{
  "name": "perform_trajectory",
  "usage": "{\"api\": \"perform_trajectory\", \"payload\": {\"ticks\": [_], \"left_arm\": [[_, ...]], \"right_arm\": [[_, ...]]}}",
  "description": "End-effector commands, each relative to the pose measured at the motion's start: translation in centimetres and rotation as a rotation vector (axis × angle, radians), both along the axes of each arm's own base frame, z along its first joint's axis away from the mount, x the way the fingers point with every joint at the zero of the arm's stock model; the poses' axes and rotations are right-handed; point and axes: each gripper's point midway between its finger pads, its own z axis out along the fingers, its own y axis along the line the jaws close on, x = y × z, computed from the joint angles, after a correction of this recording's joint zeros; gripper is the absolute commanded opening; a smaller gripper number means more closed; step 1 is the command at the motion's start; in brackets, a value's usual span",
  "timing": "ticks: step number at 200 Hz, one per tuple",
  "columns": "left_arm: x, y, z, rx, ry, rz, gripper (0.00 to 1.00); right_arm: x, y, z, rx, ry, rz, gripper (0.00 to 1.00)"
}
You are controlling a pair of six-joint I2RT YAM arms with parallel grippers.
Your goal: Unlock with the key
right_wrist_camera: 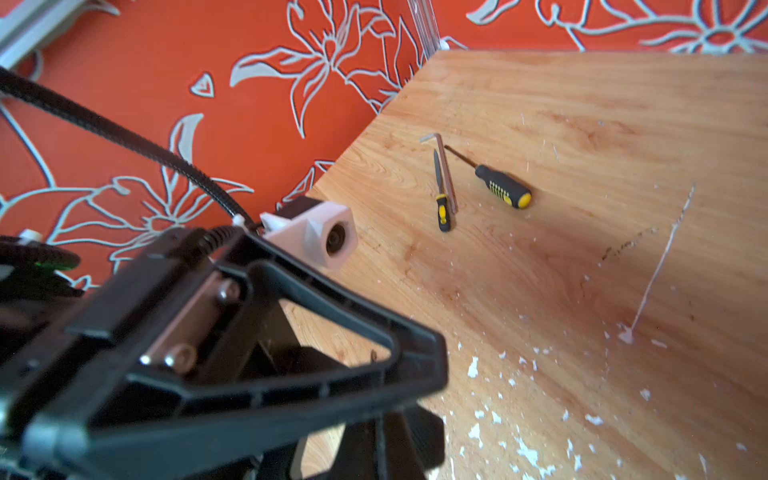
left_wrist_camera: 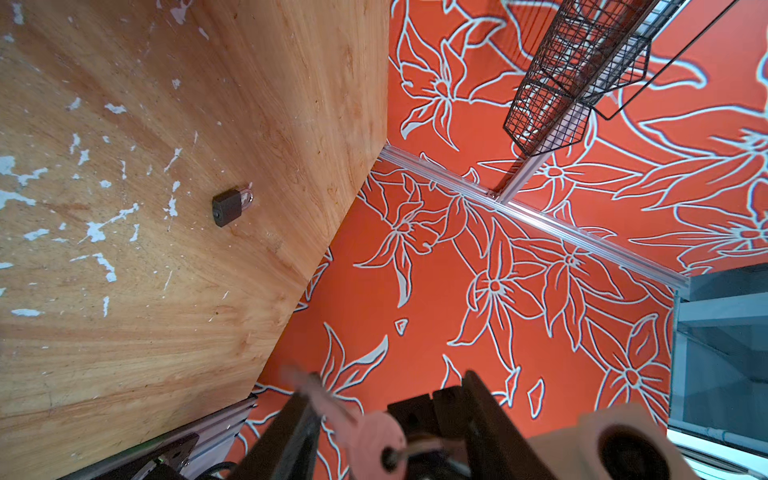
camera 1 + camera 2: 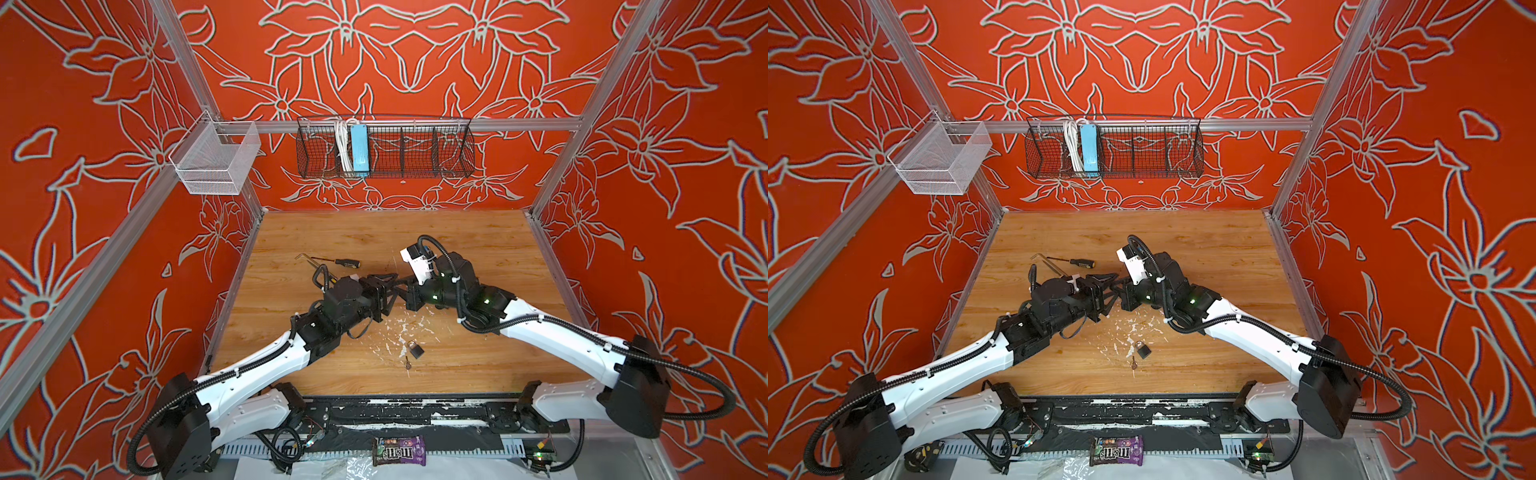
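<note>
Padlock (image 2: 230,206) lies flat on the wooden table (image 3: 478,249), shackle apparently seated, nothing touching it. Above and beyond it the grippers meet tip to tip. This is judged a handover to re-seat the key (image 2: 365,436). Right gripper (image 3: 406,291): jaws together, seemingly pinching the key's head. Left gripper (image 3: 392,284): jaws apart, flanking the blade. A key-like piece (image 3: 408,365) lies just beside the padlock. Legible: "m&m's" on the purple bag (image 3: 399,450) — off the table edge nearest the padlock.
</note>
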Motion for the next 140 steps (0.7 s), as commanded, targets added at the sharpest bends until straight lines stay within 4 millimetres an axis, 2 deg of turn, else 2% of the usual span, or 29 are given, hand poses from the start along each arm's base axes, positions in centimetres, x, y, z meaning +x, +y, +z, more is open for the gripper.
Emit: {"api": "perform_trajectory", "payload": {"ticks": [1, 30, 87, 91, 93, 97, 140], "left_arm": [[-0.1, 0.2, 0.8, -0.018, -0.013, 0.011, 0.56], [-0.1, 0.5, 0.4, -0.018, -0.007, 0.03, 0.57], [0.0, 2.2, -0.7, 0.011, 0.009, 0.103, 0.55], [0.0, 2.2, -0.7, 0.013, 0.008, 0.106, 0.54], [-0.2, 2.4, 0.1, -0.004, -0.008, 0.107, 0.54], [-0.3, 2.6, 0.3, -0.008, -0.014, 0.11, 0.53], [-0.3, 2.9, 0.1, -0.005, -0.011, 0.126, 0.51]], "right_arm": [[0.6, 1.1, 2.3, 0.046, -0.065, 0.004, 0.0], [0.0, 1.7, 2.0, 0.039, -0.061, 0.037, 0.0], [-1.1, 1.1, 1.5, 0.058, -0.051, 0.038, 0.0], [-1.2, 1.1, 1.5, 0.057, -0.05, 0.039, 0.0], [-1.2, 1.1, 1.4, 0.057, -0.05, 0.039, 0.0], [-1.2, 1.1, 1.4, 0.057, -0.048, 0.039, 0.0], [-1.6, 0.8, 1.2, 0.062, -0.041, 0.04, 0.0]]}}
